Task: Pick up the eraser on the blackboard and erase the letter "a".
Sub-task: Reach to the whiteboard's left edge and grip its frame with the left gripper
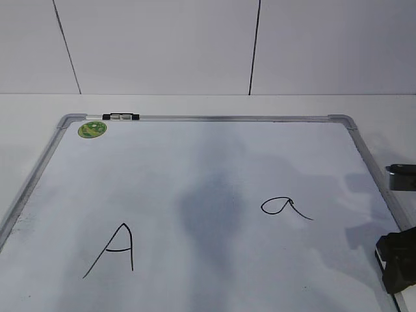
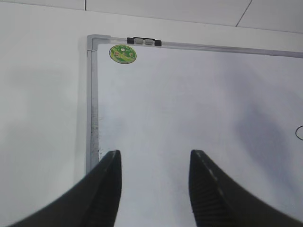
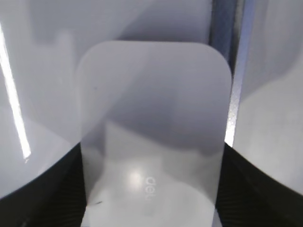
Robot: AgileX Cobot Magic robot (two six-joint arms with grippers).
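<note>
My right hand [image 3: 151, 208] has the eraser [image 3: 154, 132] between its fingers [image 3: 258, 189], both touching its sides — gripping it, right beside the blackboard [image 1: 214, 162] frame. The letter "a" [image 1: 285, 207] sits off to that hand's left, apart. My left hand [image 2: 155, 187] hangs spread, holding nothing, well short of the board's far corner — green sticker [image 2: 123, 53] ahead of it.

White table [image 1: 195, 104] under everything, pale and plain, meeting a tiled wall at the back. Directly on it, lying flat, a large board [image 1: 214, 118] with silver frame and grey rounded corners, covering most of the surface. Bare table strip visible along left side and behind.
</note>
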